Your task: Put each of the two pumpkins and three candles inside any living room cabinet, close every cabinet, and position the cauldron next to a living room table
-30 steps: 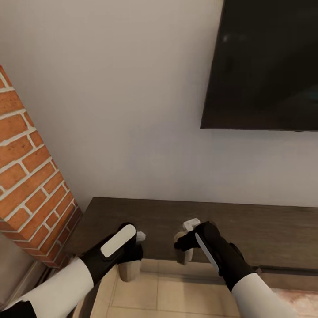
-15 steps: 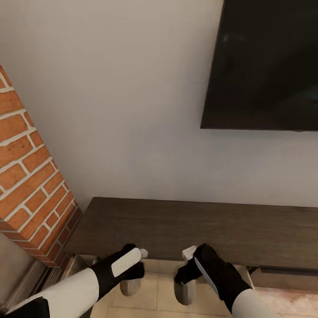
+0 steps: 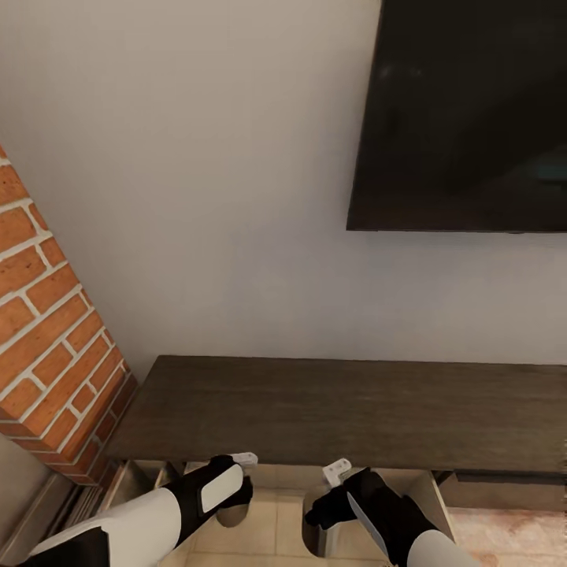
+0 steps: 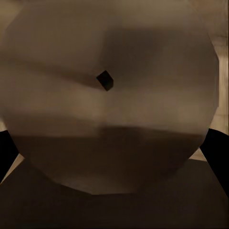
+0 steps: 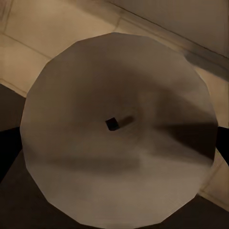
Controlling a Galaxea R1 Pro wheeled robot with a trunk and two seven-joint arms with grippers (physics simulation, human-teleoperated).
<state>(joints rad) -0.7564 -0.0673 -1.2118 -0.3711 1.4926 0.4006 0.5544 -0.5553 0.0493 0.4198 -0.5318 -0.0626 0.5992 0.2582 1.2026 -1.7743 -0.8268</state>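
My left gripper [image 3: 234, 508] is shut on a grey candle [image 3: 231, 516], held low in the open drawer [image 3: 276, 516] of the dark-brown cabinet [image 3: 339, 409]. In the left wrist view the candle's flat top [image 4: 105, 109] and small wick sit between the black fingers [image 4: 218, 153]. My right gripper [image 3: 323, 524] is shut on a second candle [image 3: 316, 537], also down over the pale beige drawer inside. That candle's top [image 5: 119, 138] shows between the fingers [image 5: 6, 149] in the right wrist view. Pumpkins, cauldron and table are out of view.
A black TV [image 3: 465, 118] hangs on the white wall above the cabinet. A red brick column [image 3: 47, 354] stands at the left, close to the cabinet's end. Another drawer front [image 3: 504, 492] sits at the right.
Both arms have lowered their candles from the cabinet's front edge down into the open drawer. The camera has shifted slightly, showing more of the drawer.
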